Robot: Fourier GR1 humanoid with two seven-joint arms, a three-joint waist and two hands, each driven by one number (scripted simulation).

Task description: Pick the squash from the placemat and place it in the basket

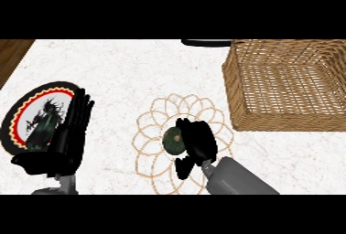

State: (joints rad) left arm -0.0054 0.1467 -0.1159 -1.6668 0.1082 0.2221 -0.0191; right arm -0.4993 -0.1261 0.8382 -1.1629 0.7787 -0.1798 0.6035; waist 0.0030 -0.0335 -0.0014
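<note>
**Right robot hand closed on the squash at the middle of the placemat**

We see the right robot hand (197,141) coming in from the near edge on its grey forearm (240,180), with its dark fingers curled over the right side of the squash (172,140). Its thumb points toward the near side, just beside the squash. The squash is dark green and rounded, and its left half shows clear of the fingers. It sits over the centre of the placemat (152,123), a thin, pale, lace-like flower pattern lying flat on the white marbled counter (135,68). We cannot tell whether the squash rests on the placemat or is raised off it.

The basket (233,87) is woven wicker with square sides and stands to the right and farther back. Its near left corner is just beside the placemat's right edge, and we see only bare weave inside it.

At the left, the left robot hand (67,137) rests open with its fingers straight and pointing away, holding nothing. Behind it lies a round plate (27,114) with a black, red and yellow rim and a dark figure in its middle; the hand covers its right part. A wooden strip (12,52) borders the counter at the far left. A dark object (206,43) is cut off at the far edge, just left of the basket.
</note>
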